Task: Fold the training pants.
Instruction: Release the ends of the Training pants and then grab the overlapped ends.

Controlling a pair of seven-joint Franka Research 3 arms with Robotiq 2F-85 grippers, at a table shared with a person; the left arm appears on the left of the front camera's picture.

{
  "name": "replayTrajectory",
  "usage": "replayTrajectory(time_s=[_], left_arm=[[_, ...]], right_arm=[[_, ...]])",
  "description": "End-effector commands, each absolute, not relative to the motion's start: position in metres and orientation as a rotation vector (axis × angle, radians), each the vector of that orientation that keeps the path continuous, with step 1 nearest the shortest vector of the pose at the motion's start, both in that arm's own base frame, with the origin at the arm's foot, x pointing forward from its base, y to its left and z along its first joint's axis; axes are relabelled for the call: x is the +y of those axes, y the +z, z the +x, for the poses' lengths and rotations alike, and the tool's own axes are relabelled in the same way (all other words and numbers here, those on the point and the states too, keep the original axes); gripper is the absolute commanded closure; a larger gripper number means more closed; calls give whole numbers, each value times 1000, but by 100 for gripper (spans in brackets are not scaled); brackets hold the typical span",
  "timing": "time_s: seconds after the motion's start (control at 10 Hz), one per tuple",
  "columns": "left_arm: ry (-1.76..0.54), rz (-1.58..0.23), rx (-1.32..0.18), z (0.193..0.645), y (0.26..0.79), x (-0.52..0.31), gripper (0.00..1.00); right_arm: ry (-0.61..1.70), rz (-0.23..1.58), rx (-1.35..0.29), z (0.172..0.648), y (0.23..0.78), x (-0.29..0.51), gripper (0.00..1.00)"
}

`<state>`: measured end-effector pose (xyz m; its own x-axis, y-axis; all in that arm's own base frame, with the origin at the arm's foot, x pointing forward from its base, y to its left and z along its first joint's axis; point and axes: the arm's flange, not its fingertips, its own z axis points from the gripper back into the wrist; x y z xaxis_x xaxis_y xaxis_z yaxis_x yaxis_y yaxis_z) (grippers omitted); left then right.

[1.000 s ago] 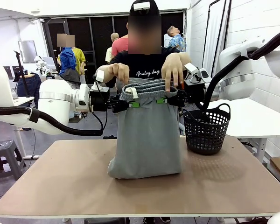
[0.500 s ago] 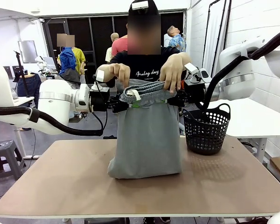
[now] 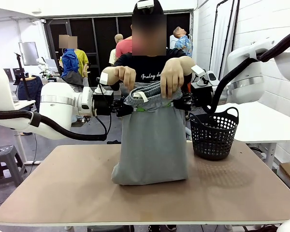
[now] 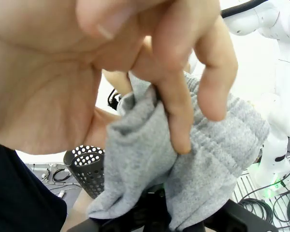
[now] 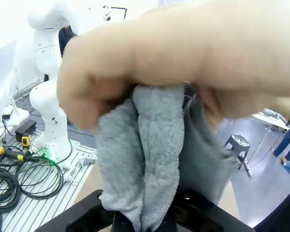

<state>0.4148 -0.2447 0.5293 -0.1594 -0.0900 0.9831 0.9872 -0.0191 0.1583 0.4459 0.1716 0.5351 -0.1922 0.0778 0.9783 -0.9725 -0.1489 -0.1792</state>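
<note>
1. Front view: the training pants hang just left of the basket, bottom edge on the tabletop.
2. Left gripper and right gripper: jaws clamp the waistband.
3. Wrist views: a person's fingers pinch that waistband.
4. Broad tabletop lies nearer than the basket.

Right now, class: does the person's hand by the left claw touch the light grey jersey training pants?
Touching. Left wrist view: the hand pinches the grey training pants.

The training pants are soft, matt, slightly fuzzy grey jersey cloth, the table is a smooth matt brown board, the basket is black plastic mesh, and the robot arms have smooth, faintly glossy white shells.
</note>
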Motion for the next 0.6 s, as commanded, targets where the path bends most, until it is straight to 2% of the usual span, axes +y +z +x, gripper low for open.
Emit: replayTrajectory(time_s=[0.0, 0.5], left_arm=[[-1368, -1074, -1262, 414, 533, -246, 100], [-1368, -1074, -1262, 414, 533, -246, 100]], right_arm=[[1486, 1159, -1222, 443, 536, 174, 100], [1486, 1159, -1222, 443, 536, 174, 100]])
